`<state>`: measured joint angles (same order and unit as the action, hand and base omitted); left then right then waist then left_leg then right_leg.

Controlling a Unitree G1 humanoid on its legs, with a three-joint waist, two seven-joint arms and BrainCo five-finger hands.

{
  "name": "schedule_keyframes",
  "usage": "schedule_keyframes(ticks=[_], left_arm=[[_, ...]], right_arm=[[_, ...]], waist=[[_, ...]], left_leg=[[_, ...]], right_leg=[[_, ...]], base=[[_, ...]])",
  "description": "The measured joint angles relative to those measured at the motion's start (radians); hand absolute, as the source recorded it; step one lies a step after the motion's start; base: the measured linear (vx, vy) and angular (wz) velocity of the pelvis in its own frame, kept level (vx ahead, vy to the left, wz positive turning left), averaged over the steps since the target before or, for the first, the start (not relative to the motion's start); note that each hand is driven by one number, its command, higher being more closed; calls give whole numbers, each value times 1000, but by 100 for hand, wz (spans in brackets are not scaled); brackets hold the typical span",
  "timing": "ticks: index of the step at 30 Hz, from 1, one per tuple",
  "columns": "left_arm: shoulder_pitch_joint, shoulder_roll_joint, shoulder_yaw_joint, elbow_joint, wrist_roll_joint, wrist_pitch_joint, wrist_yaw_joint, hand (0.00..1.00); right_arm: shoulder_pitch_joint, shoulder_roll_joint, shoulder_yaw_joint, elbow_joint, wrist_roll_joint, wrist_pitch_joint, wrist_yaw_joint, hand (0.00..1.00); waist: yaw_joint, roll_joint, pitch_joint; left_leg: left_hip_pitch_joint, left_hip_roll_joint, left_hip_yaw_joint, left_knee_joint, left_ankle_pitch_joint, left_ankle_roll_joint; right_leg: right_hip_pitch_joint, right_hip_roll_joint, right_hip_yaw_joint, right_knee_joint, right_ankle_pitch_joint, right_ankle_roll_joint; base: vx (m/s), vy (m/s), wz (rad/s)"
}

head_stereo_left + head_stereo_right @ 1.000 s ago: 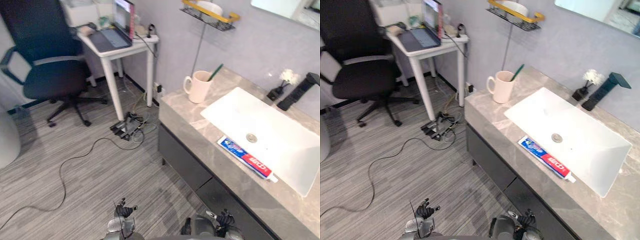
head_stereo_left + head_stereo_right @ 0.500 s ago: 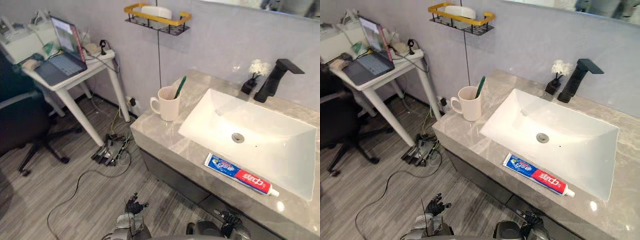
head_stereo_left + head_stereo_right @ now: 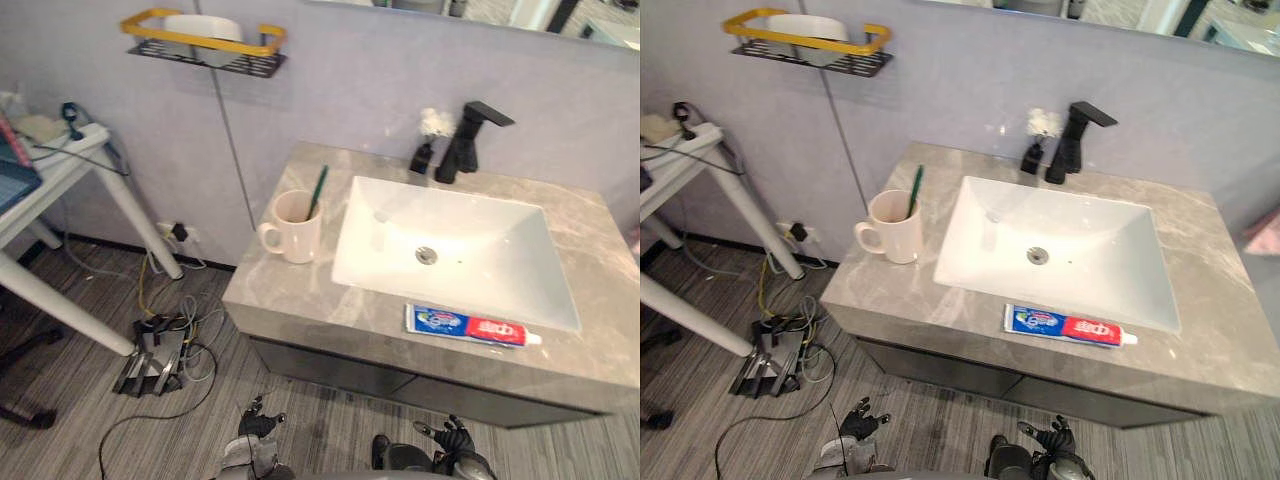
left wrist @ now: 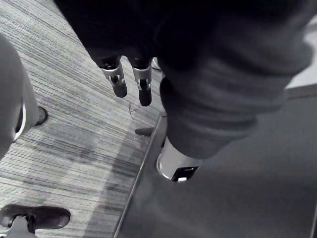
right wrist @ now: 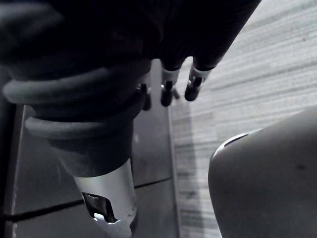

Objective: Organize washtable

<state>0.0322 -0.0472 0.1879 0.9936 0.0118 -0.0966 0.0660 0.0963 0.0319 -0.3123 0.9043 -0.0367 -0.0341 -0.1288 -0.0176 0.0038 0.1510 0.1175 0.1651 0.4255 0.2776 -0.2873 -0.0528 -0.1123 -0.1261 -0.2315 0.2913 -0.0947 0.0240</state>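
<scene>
A blue and red toothpaste tube (image 3: 470,327) lies flat on the grey marble countertop (image 3: 290,290), along the front rim of the white sink (image 3: 520,290). A cream mug (image 3: 295,225) with a green toothbrush (image 3: 317,190) standing in it sits left of the sink. Both hands hang low in front of the washtable, far below the counter. My left hand (image 3: 258,425) is open and holds nothing; its fingers (image 4: 119,82) point at the floor. My right hand (image 3: 455,440) is open and empty too, its fingers (image 5: 171,87) relaxed.
A black faucet (image 3: 470,140) and a small vase of white flowers (image 3: 428,140) stand behind the sink. A yellow-rimmed wall shelf (image 3: 200,40) hangs at the upper left. A white side table (image 3: 60,170) stands to the left, with cables and a power strip (image 3: 155,360) on the floor.
The camera has swung to the right, so the washtable now sits in the middle of the picture. The chair and laptop have mostly left the picture. Both hands stay low; nothing on the counter has moved.
</scene>
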Motion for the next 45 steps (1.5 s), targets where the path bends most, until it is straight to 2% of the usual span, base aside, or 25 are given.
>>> schedule_keyframes(ticks=[1,3,5,11,13,15,16,17,18,19,20,21,23,24,25,26,27,28,31,33,36,37,41,42,45], left_arm=[[0,-3,-1,0,0,1,0,0],[5,-8,-2,10,2,1,0,0],[6,-10,-23,19,4,1,0,0],[14,0,-29,19,4,0,0,0],[10,5,-18,11,4,-2,-1,0],[12,10,10,-13,3,-1,0,0],[15,12,18,-25,2,-1,0,0],[20,12,19,-37,1,-1,0,0],[22,12,19,-43,1,-2,1,0],[24,12,19,-50,0,-3,1,0],[23,9,19,-54,0,-4,1,0],[23,5,17,-59,-1,-10,1,0],[24,4,18,-59,-2,-13,1,0],[34,-3,19,-56,-2,-8,4,0],[31,5,25,-54,-3,-5,5,0],[38,10,26,-53,-2,-4,5,0],[37,20,34,-51,-1,3,8,0],[37,31,44,-38,-1,10,12,0],[63,36,41,-25,-5,16,13,0],[56,34,41,-7,-13,42,23,0],[56,29,54,1,-61,93,24,0],[56,30,53,0,-61,93,24,0],[62,34,41,-3,-57,75,24,0],[98,8,58,-24,-80,21,45,0],[98,8,58,-24,-80,21,45,0]], right_arm=[[0,-1,-1,-4,-4,1,0,0],[5,-3,-2,-8,-8,0,0,0],[0,-15,-4,-8,-11,-1,0,0],[-26,-29,-7,18,-13,1,-1,0],[-25,-20,-8,25,-13,1,-1,0],[-18,-16,-7,29,-12,1,-1,0],[-19,-18,-4,32,-11,1,-2,0],[-19,-16,-1,32,-11,2,-2,0],[-18,-13,-1,31,-11,2,-2,0],[-20,-15,-2,30,-9,3,-2,0],[-21,-17,-3,28,-6,4,-3,0],[-20,-16,-5,24,-3,8,-3,0],[-19,-16,-5,24,-3,9,-3,0],[-15,-23,-5,19,-4,9,-2,0],[-10,-28,-4,24,-4,12,-3,0],[-9,-23,-4,19,-1,11,-3,0],[-6,-12,-5,14,1,10,-4,0],[3,-6,-4,15,4,10,-4,0],[11,-7,-2,14,6,6,-4,0],[12,-10,-1,15,6,6,-3,0],[14,-18,-4,14,9,2,-4,0],[15,-18,-5,15,8,2,-4,0],[16,-18,-5,22,9,2,-4,0],[44,-17,-1,10,27,-5,-23,0],[44,-17,-1,10,27,-5,-23,0]], waist=[[-3,3,2],[-8,13,-4],[-13,37,-6],[-14,40,-5],[-8,19,4],[6,7,11],[6,11,14],[8,14,17],[11,5,22],[22,8,21],[29,10,21],[33,9,22],[33,8,23],[30,26,15],[35,39,15],[35,34,10],[33,14,9],[34,5,8],[32,5,0],[33,12,-11],[30,26,-15],[31,26,-15],[35,24,-22],[60,23,-32],[60,23,-32]], left_leg=[[7,1,8,-3,0,-1],[42,-4,12,-39,16,-28],[47,-2,20,-64,29,-40],[54,22,43,-74,55,-62],[32,54,38,33,55,-62],[-31,107,-2,244,58,-57],[-90,137,-60,390,87,-18],[-135,150,-109,493,136,-9],[-157,150,-125,530,150,-10],[-166,130,-145,534,117,-5],[-173,105,-163,500,81,-10],[-182,51,-207,402,30,-23],[-174,7,-257,282,23,-22],[-140,-9,-300,122,30,-21],[-121,-17,-277,72,17,-3],[-115,-25,-270,53,18,-1],[-98,-42,-254,29,19,0],[-81,-57,-242,10,21,3],[-21,-82,-231,-44,37,21],[-7,-97,-232,-50,41,19],[-6,-103,-239,-24,51,14],[-4,-103,-245,-26,52,16],[3,-103,-260,-27,56,23],[57,-41,-256,-175,121,-26],[57,-41,-256,-175,121,-26]], right_leg=[[1,-7,-30,7,-12,-6],[3,8,-38,9,-10,6],[-7,22,-27,1,-8,6],[-13,74,21,-55,9,-5],[21,81,16,-86,8,-8],[56,92,15,-104,7,-13],[75,100,17,-106,7,-13],[88,109,35,-109,7,-17],[93,110,53,-112,8,-19],[94,109,90,-118,9,-21],[93,107,117,-123,9,-21],[89,104,156,-135,10,-22],[88,99,178,-136,16,-12],[77,109,183,-132,21,2],[81,108,205,-129,25,19],[89,105,204,-138,28,22],[89,87,205,-134,31,25],[92,71,211,-134,38,35],[127,52,210,-140,23,60],[128,47,203,-141,20,64],[161,35,180,-149,20,64],[167,35,173,-149,20,64],[186,34,158,-157,20,64],[122,84,155,-34,-60,8],[122,84,155,-34,-60,9]], base=[[0,-99,-22],[13,-110,-20],[7,-98,-25],[-5,-77,-30],[-28,-94,-28],[2,-82,-37],[35,-38,-42],[51,-36,-48],[73,15,-63],[102,54,-65],[120,94,-81],[97,103,-62],[37,131,-46],[3,218,-64],[13,211,-54],[103,180,-39],[157,153,-14],[214,182,-15],[215,139,0],[214,104,11],[131,56,23],[64,11,41],[-16,-4,11],[0,0,0],[0,0,0]])
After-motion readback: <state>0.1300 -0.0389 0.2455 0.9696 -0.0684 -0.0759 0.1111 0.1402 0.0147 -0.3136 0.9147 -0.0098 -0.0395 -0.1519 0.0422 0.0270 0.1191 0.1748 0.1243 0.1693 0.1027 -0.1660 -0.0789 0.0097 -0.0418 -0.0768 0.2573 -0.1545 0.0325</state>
